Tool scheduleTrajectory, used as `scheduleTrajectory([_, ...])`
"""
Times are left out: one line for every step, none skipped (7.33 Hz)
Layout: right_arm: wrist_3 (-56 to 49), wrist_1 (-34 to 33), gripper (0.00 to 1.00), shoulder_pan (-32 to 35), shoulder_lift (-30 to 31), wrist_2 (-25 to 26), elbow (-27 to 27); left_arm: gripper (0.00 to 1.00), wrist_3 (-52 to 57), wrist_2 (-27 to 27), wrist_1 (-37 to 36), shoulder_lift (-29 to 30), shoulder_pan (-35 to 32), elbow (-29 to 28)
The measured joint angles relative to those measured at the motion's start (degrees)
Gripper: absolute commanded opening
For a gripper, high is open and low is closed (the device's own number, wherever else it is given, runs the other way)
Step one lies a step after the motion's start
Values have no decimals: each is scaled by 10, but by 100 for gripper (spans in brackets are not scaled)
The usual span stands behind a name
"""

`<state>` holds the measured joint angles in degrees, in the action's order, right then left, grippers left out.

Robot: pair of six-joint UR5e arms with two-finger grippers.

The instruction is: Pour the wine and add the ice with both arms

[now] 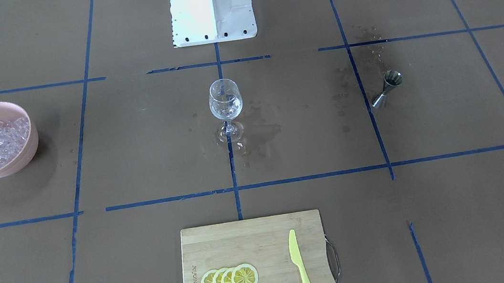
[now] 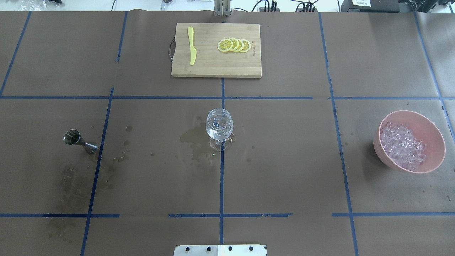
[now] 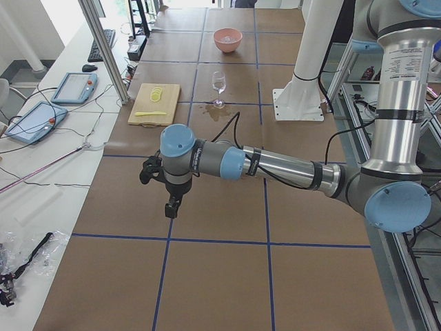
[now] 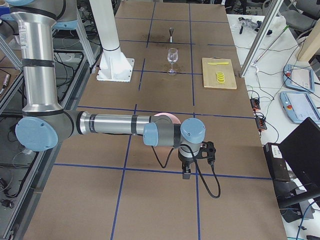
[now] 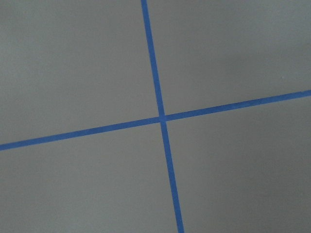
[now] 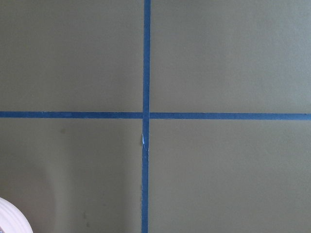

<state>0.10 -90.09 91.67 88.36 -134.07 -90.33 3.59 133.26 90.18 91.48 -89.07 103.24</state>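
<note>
A clear wine glass (image 2: 219, 126) stands upright at the table's middle, also seen in the front-facing view (image 1: 225, 101). Something clear glints in its bowl; I cannot tell liquid from cubes. The ice (image 2: 403, 146) is a heap of clear cubes in a pink bowl (image 2: 435, 156) on the robot's right. A steel jigger (image 2: 79, 139) stands on the robot's left. My left gripper (image 3: 170, 207) hangs over bare table in the exterior left view, away from the glass. My right gripper (image 4: 186, 174) hangs over bare table near the bowl. I cannot tell whether either is open or shut.
A bamboo cutting board (image 2: 213, 67) with lemon slices (image 2: 234, 45) and a yellow knife (image 2: 192, 49) lies at the far side. Wet stains (image 2: 193, 140) spread around the glass and the jigger. The white base block (image 1: 212, 9) stands behind the glass. Both wrist views show blue tape lines on brown paper.
</note>
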Motion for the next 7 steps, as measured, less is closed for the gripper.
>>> scheduleTrajectory([1, -1, 100, 0, -3, -2, -4, 100, -20, 0, 1, 2, 2, 37])
scheduleTrajectory([8, -2, 100, -1, -5, -4, -6, 100, -62, 0, 8, 2, 12, 68])
scheduleTrajectory([30, -4, 100, -1, -9, -8, -7, 100, -129, 0, 30, -1, 37, 98])
scheduleTrajectory([54, -4, 100, -1, -12, -12, -9, 100, -209, -3, 72, -16, 74, 125])
scheduleTrajectory([66, -3, 100, -1, -12, -14, -11, 100, -297, -21, 143, -52, 117, 152])
scheduleTrajectory([71, -2, 100, -2, -12, -15, -14, 100, -390, -60, 232, -97, 170, 175])
scheduleTrajectory([74, -1, 100, -2, -12, -16, -17, 100, -478, -112, 312, -139, 234, 193])
